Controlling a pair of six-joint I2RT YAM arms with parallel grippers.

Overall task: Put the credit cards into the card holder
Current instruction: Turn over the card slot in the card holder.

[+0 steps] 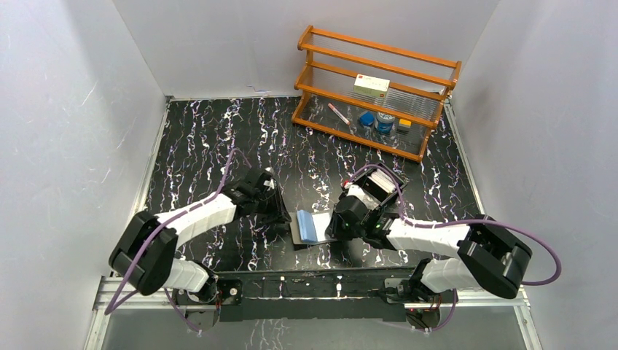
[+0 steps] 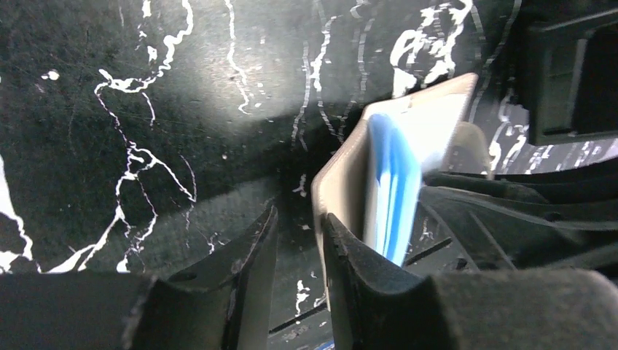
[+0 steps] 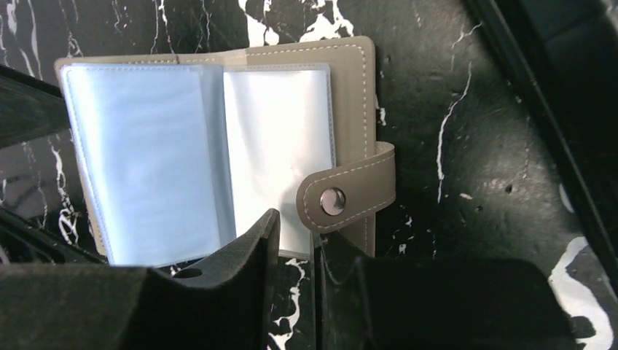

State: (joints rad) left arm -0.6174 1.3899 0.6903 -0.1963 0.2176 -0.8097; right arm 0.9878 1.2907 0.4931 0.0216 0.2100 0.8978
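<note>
The card holder [image 1: 306, 227] lies open on the black marbled table between my two grippers, grey cover down and bluish clear sleeves up. In the right wrist view the card holder [image 3: 350, 109] shows its snap tab [image 3: 342, 197] folded over the right edge. My right gripper [image 3: 297, 226] hovers at its near edge, jaws a little apart with the holder's white sleeve and some table showing between them. My left gripper [image 2: 299, 219] stands open, the holder's cover edge [image 2: 339, 182] lying against the right finger [image 2: 350, 255]. Pale pieces that may be the credit cards [image 1: 373, 180] lie behind my right wrist, mostly hidden.
A black tray [image 3: 568, 87] sits just beyond the right gripper. At the back right stands a wooden rack [image 1: 375, 91] with a box and small items. White walls close in the table on three sides.
</note>
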